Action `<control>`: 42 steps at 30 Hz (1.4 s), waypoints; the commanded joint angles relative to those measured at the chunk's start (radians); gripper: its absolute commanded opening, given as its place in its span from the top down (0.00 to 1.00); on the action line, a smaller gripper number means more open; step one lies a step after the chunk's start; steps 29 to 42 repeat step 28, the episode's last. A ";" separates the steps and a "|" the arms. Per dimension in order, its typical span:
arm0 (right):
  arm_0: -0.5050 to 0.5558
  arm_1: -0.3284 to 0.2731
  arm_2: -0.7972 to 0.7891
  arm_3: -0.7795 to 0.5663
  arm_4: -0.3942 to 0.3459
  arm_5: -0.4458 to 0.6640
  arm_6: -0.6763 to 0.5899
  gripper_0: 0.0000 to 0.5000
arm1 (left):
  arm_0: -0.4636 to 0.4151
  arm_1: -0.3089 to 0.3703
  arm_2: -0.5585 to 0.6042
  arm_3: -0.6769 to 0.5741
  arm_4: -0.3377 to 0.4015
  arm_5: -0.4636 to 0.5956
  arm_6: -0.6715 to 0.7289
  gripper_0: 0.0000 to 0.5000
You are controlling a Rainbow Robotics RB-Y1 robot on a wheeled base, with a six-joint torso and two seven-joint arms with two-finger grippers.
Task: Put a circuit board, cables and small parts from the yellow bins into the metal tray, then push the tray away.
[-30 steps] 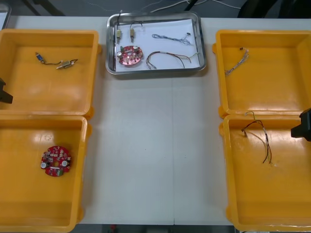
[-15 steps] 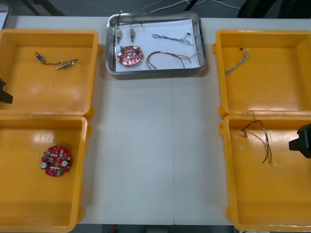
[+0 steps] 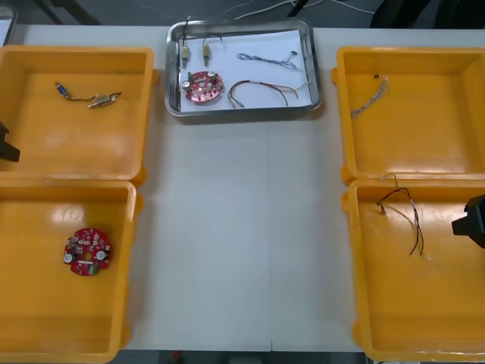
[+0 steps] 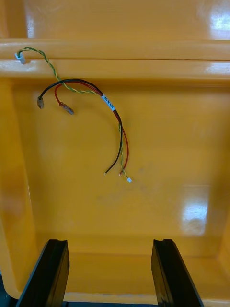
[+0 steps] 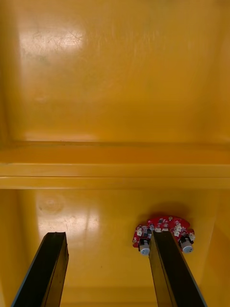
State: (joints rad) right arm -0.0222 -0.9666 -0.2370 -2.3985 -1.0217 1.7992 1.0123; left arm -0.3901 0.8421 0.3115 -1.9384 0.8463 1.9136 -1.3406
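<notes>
The metal tray (image 3: 312, 68) sits at the table's far middle, white inside, holding a red circuit board (image 3: 202, 86), small metal parts (image 3: 184, 53), a blue and white cable (image 3: 267, 60) and a red and yellow cable (image 3: 261, 89). My right gripper (image 3: 471, 220) hangs at the right edge over the near right bin; in its wrist view the gripper (image 4: 110, 273) is open, with a black, red and yellow cable (image 4: 112, 127) lying beyond the fingers. My left gripper (image 3: 6, 144) is parked at the left edge, open (image 5: 108, 268), a second circuit board (image 5: 165, 231) behind its finger.
Four yellow bins flank the table. The far left bin (image 3: 144, 57) holds small metal parts (image 3: 102, 98), the near left bin (image 3: 129, 227) a circuit board (image 3: 87, 252), the far right bin (image 3: 341, 114) a blue and white cable (image 3: 370, 97), the near right bin (image 3: 356, 265) cables (image 3: 402, 208).
My right gripper has drawn back toward the near edge and slightly rightward over the near right bin. The left arm, tray and bin contents have not moved.
</notes>
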 commanded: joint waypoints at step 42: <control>0.011 -0.026 -0.027 -0.004 0.003 0.008 0.000 0.00 | 0.016 0.049 0.020 -0.027 -0.009 0.006 0.089 0.00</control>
